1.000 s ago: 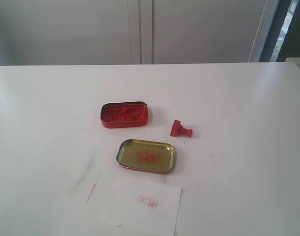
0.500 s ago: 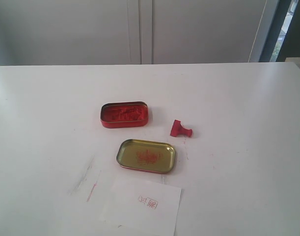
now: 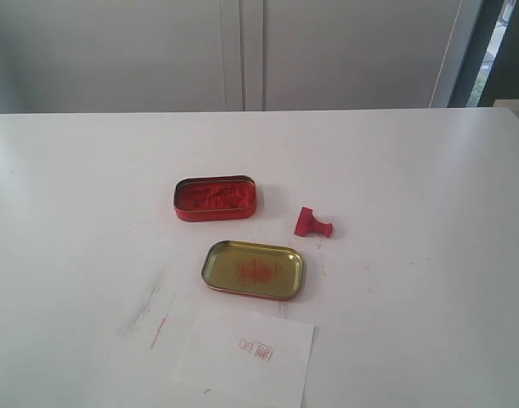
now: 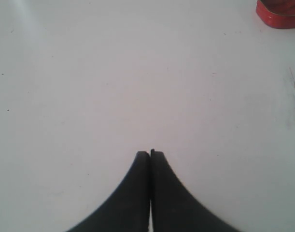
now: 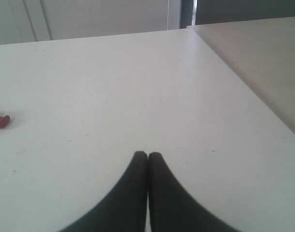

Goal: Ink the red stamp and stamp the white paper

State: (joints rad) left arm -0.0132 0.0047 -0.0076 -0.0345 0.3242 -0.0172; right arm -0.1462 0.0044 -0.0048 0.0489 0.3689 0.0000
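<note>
While the left gripper (image 4: pixel 150 153) and right gripper (image 5: pixel 147 154) sit closed and empty, the red stamp (image 3: pixel 313 223) lies on its side, well apart from both.

One red stamp (image 3: pixel 313 223), one white paper (image 3: pixel 242 357), one red ink tin (image 3: pixel 215 197), one gold-lined lid (image 3: pixel 252 269), one white table (image 3: pixel 412 161)

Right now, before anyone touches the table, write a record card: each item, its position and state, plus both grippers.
red stamp: lying on its side, right of the ink tin, apart from it
ink tin: open, red paste inside
tin lid: gold inside up, between ink tin and paper
white paper: below the lid in the exterior view, one red imprint
left gripper: shut, empty
right gripper: shut, empty
</note>
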